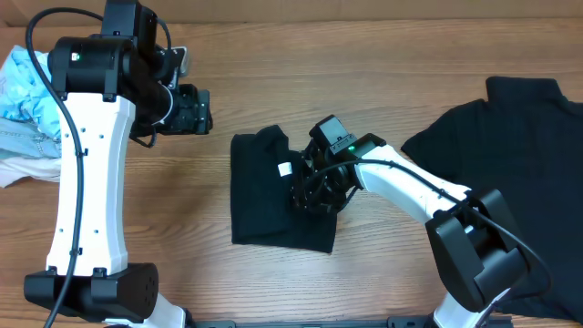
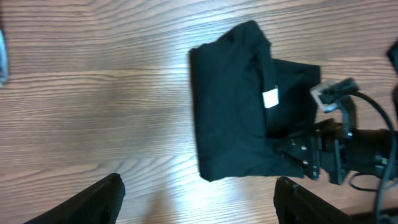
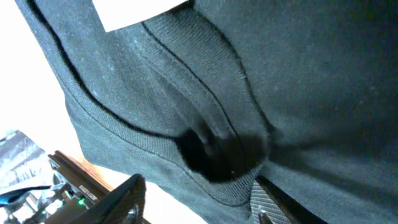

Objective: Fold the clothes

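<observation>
Fingers (image 2: 93, 202) of the left gripper (image 2: 198, 186) stand wide apart with nothing between them, above the bare wooden table (image 2: 93, 93). The folded black T-shirt (image 2: 230, 124) lies ahead of their tips, its white tag (image 2: 270, 98) facing up. The right gripper (image 1: 319, 189) is down on this shirt beside the tag; a dark pucker (image 3: 224, 152) of fabric sits just beyond its fingers (image 3: 124, 199), but they are not clamped on it. A second black T-shirt (image 1: 510, 137) lies spread out, well apart from both sets of fingers. A pile of light-blue and white cloth (image 1: 23, 100) lies well apart from the left fingers, on the far side of that arm. Judged from its ribbed collar and creases, the fabric is soft, light and limp. It should drape and slide layer on layer, so a pinch through a hem edge or corner seems safest. No container is in view.
</observation>
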Robot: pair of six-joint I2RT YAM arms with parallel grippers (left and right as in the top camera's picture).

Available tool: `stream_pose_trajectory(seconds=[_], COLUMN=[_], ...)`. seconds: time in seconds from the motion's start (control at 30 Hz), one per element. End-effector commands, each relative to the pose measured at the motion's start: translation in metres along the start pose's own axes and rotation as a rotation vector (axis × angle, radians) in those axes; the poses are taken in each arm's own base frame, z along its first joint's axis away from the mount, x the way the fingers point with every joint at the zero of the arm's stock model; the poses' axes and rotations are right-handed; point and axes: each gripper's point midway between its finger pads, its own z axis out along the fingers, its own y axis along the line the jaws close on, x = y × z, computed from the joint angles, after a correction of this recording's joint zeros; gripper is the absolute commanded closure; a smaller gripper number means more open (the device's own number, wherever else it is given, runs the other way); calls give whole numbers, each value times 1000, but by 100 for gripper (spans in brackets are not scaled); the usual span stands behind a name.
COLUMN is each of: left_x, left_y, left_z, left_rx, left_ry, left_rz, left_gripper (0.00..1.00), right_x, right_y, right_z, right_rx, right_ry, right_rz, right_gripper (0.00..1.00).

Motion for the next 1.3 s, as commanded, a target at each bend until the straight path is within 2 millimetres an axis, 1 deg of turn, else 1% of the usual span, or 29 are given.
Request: stream_pose_trajectory(seconds=[0.0,0.07,0.17,0.23,0.3,0.4,0.5,0.6,0.67,0.7,0.77,0.83,0.9,0.93,1.0,1.03,1.07,1.1,1.17,1.23,1.27], left_x=[2,1,2,5,10,15,15,15,14,14,15,16,19,21,25,29,31,35,41,46,49], left_y=[8,8,14,19,23,35,51,60,64,66,70,70,67,66,63,61,60,59,56,53,52], left_z=[4,4,4,3,2,0,-3,-5,-7,-8,-11,-17,-27,-34,-48,-56,-62,-70,-83,-94,-99], left_rx=[-54,-55,-86,-113,-121,-130,-119,-75,-56,-47,-43,-40,-41,-42,-48,-51,-57,-68,-74,-77,-78], left_ry=[12,8,11,24,41,62,56,49,45,40,31,12,-19,-41,-82,-108,-129,-154,-195,-233,-250], left_rz=[18,19,13,-10,-24,-66,-131,-181,-192,-191,-203,-198,-189,-185,-164,-151,-146,-142,-135,-128,-125], left_gripper=[20,20,19,17,18,21,25,28,30,32,34,34,34,34,33,32,30,29,27,24,23], right_x=[-6,-11,-24,-37,-46,-57,-66,-72,-74,-74,-74,-70,-67,-65,-56,-49,-44,-37,-27,-17,-11], right_y=[2,10,22,31,37,31,20,16,14,12,11,21,32,41,70,92,110,132,169,203,216], right_z=[-2,-2,-1,-4,-6,-7,-6,-5,1,5,14,19,19,19,17,13,9,3,-6,-10,-9], right_rx=[-16,-48,-74,-104,-121,-65,11,27,21,18,0,-67,-117,-155,-278,-369,-437,-514,-610,-674,-689], right_ry=[-22,-37,-99,-154,-191,-250,-299,-322,-317,-310,-287,-249,-234,-225,-187,-165,-156,-150,-162,-194,-215], right_rz=[-23,-72,-132,-172,-197,-202,-180,-144,-106,-87,-66,-81,-101,-122,-190,-252,-307,-371,-447,-532,-564], right_gripper=[30,25,25,25,26,32,31,31,33,37,46,61,75,79,85,88,90,91,91,90,84])
